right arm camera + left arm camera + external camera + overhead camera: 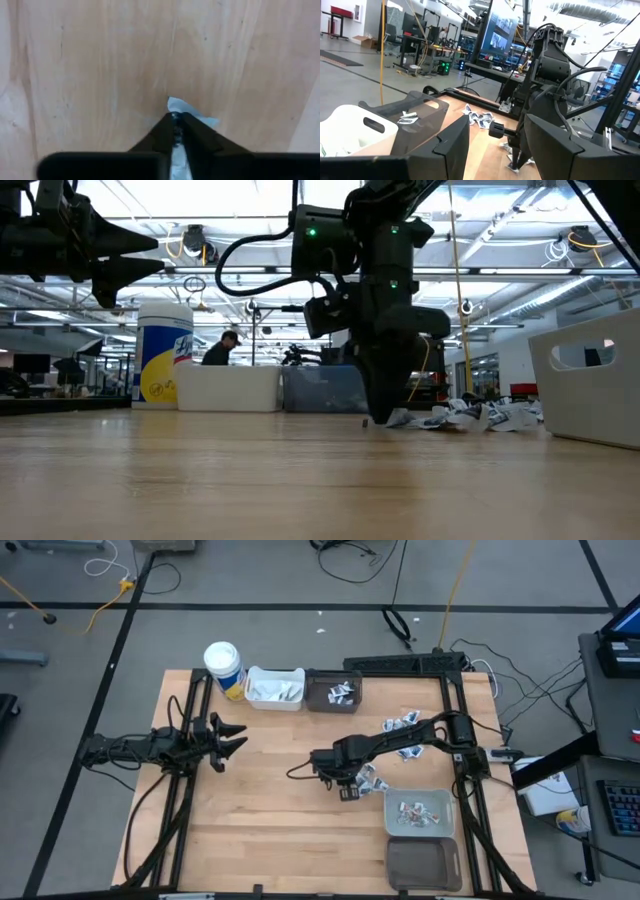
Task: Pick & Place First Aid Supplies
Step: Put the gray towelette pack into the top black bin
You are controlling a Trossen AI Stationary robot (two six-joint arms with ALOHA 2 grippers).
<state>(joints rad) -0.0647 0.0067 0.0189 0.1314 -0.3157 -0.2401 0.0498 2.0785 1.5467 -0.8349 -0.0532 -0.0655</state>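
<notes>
High view: white bin [275, 688] and dark bin [334, 691] at the table's [260, 830] far edge hold packets; so does the grey bin [421, 812] near the right edge. Left gripper [232, 739] is spread, empty. Right wrist view: right gripper [176, 120] pinches a white packet [192, 111] against the tabletop. No legible print.

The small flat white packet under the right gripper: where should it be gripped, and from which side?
Grip the small flat white packet by its free edge, coming straight down from above. It lies flat on the wooden table, so only a thin edge fits between fingers. The right gripper is already shut on it that way.
</notes>
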